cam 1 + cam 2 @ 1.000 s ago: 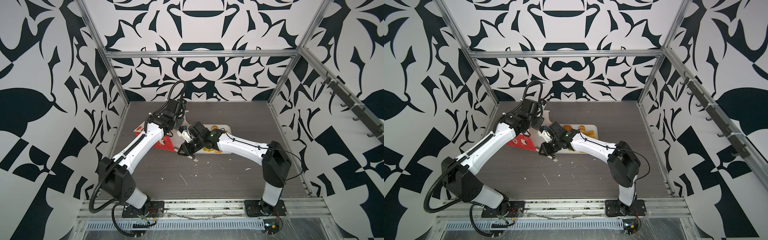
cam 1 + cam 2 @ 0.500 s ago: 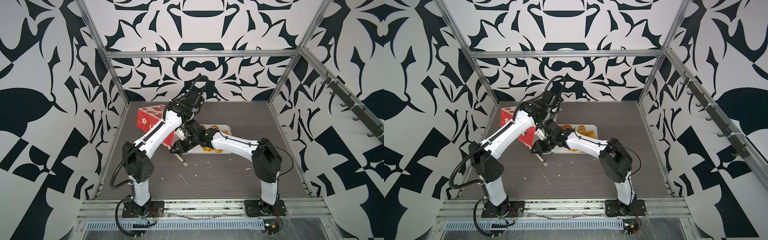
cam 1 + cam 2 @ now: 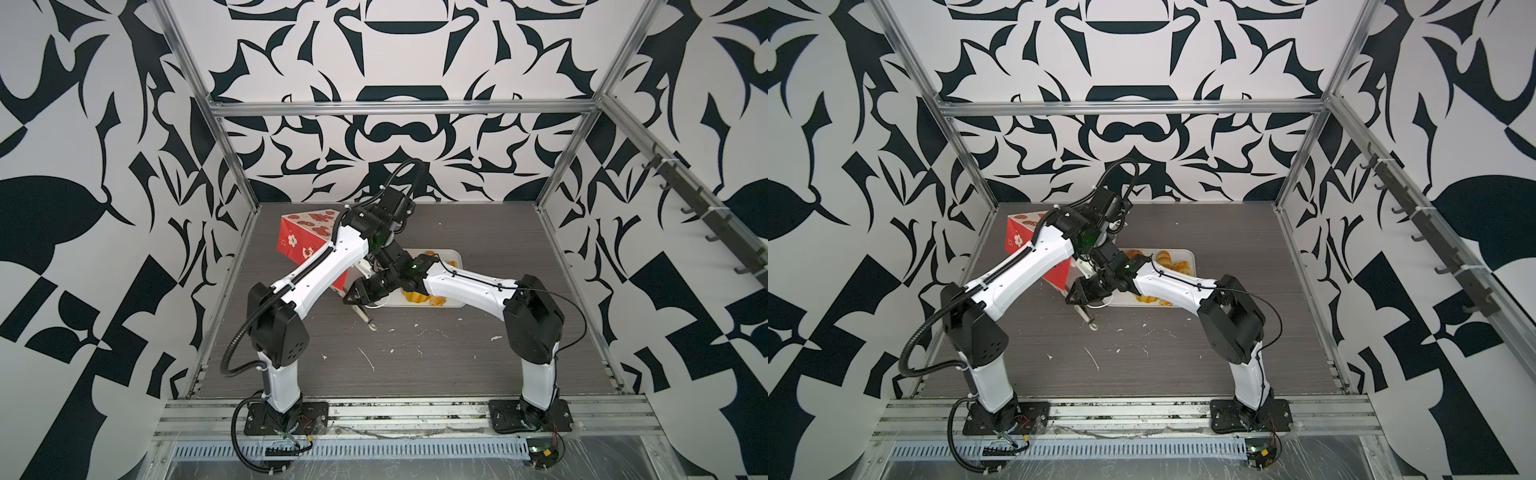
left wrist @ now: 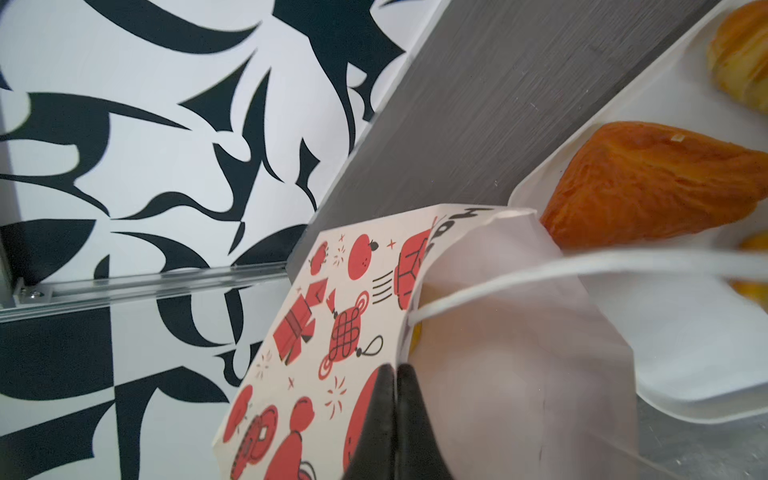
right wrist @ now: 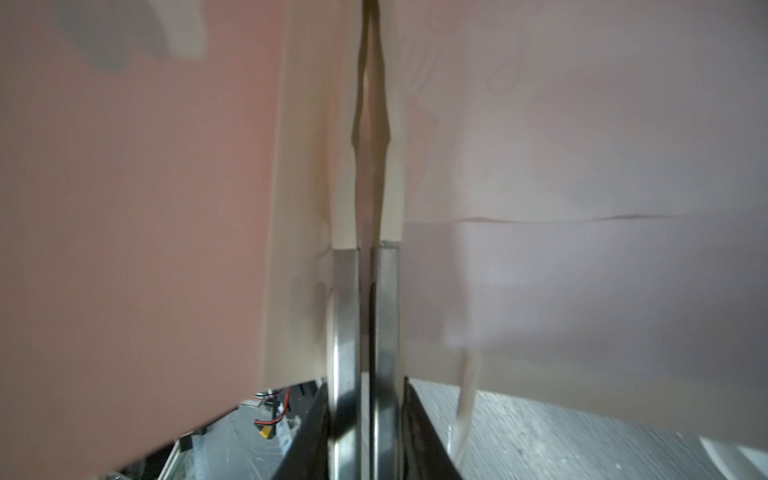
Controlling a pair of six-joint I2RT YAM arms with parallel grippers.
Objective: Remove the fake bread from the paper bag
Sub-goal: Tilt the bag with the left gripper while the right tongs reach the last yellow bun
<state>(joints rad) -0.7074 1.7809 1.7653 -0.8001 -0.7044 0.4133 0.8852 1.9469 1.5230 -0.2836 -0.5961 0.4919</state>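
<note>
The red paper bag (image 3: 301,239) hangs tilted above the table, its mouth low beside the white tray (image 3: 455,266). My left gripper (image 4: 397,370) is shut on the bag's rim (image 4: 409,299); a yellow bit shows just inside. My right gripper (image 5: 365,386) is shut on metal tongs (image 5: 345,311), whose cream tips (image 5: 343,208) reach up inside the bag (image 5: 124,208), close together with nothing seen between them. In both top views the right gripper (image 3: 353,296) sits at the bag's mouth. Fake bread lies on the tray: a triangular croissant (image 4: 648,183) and several others (image 3: 1163,257).
White crumbs and scraps (image 3: 368,359) are scattered over the grey table in front. A thin end of the tongs (image 3: 365,318) sticks out below the right gripper. The two arms cross closely over the tray's left end. A metal frame post (image 3: 232,162) stands behind the bag.
My left arm has lifted the bag off the table and swung it back and to the right, mouth down by the tray. The right gripper with the tongs shifted slightly left.
</note>
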